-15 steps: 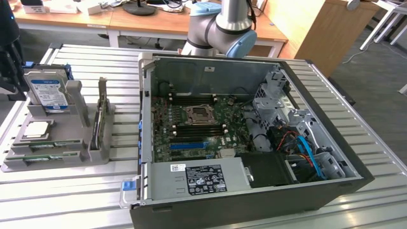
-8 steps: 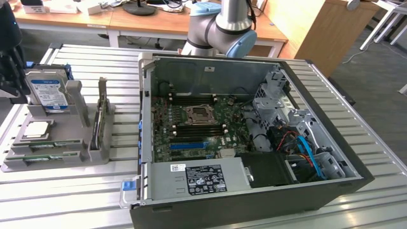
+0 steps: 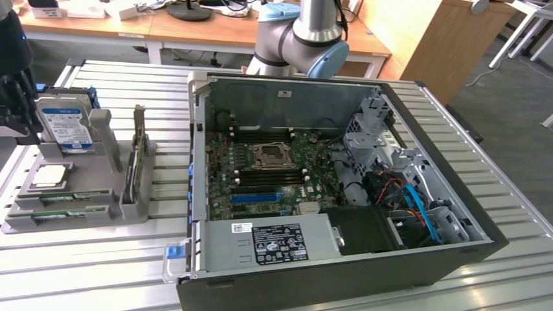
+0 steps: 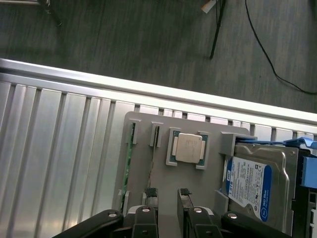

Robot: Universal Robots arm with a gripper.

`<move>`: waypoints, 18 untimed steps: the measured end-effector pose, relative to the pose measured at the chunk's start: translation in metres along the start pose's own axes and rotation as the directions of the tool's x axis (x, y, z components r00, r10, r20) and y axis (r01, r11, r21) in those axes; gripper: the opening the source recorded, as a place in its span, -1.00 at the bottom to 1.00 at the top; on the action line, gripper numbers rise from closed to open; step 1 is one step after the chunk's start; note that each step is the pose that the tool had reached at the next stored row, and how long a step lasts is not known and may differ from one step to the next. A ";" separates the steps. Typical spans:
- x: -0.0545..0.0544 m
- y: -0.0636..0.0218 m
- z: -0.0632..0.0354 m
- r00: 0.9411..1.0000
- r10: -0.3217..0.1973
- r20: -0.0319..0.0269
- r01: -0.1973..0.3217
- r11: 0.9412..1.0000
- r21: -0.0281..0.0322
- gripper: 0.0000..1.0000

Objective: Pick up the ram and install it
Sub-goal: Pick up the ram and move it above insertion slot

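Ram point(image 4: 128, 161) edge-up in gray holder point(image 4: 141, 121) (wrist view: parted gripper point(image 4: 167, 194) over it)

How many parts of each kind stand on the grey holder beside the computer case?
Ram sticks: 2
Hard drive: 1
Processor: 1
Expansion card: 1
Total: 5

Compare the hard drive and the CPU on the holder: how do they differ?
The hard drive stands on edge; the CPU lies flat. The hard drive is larger, with a blue-and-white label; the CPU is small, square, bare silver. Both sit in the grey holder.
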State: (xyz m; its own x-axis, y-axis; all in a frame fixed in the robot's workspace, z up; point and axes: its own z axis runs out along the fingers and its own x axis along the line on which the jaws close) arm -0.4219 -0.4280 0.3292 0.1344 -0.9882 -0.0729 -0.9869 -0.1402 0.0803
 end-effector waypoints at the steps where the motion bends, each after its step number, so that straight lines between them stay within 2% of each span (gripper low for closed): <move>1: 0.000 -0.0001 0.0008 1.000 -0.003 0.000 0.003 1.000 0.000 -0.40; 11: 0.000 -0.0002 0.0019 1.000 -0.010 -0.001 0.010 1.000 -0.001 -0.40; 12: 0.001 -0.0001 0.0019 1.000 -0.009 -0.005 0.009 1.000 -0.001 -0.40; 13: 0.001 0.0000 0.0020 1.000 -0.008 -0.016 0.008 1.000 -0.002 -0.40; 14: 0.001 -0.0001 0.0019 1.000 -0.007 -0.030 0.007 1.000 -0.002 -0.40; 18: 0.001 -0.0001 0.0019 1.000 -0.007 -0.031 0.007 1.000 -0.002 -0.40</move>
State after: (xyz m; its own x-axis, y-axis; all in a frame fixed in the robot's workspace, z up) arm -0.4219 -0.4286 0.3273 0.1438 -0.9887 -0.0427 -0.9857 -0.1469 0.0819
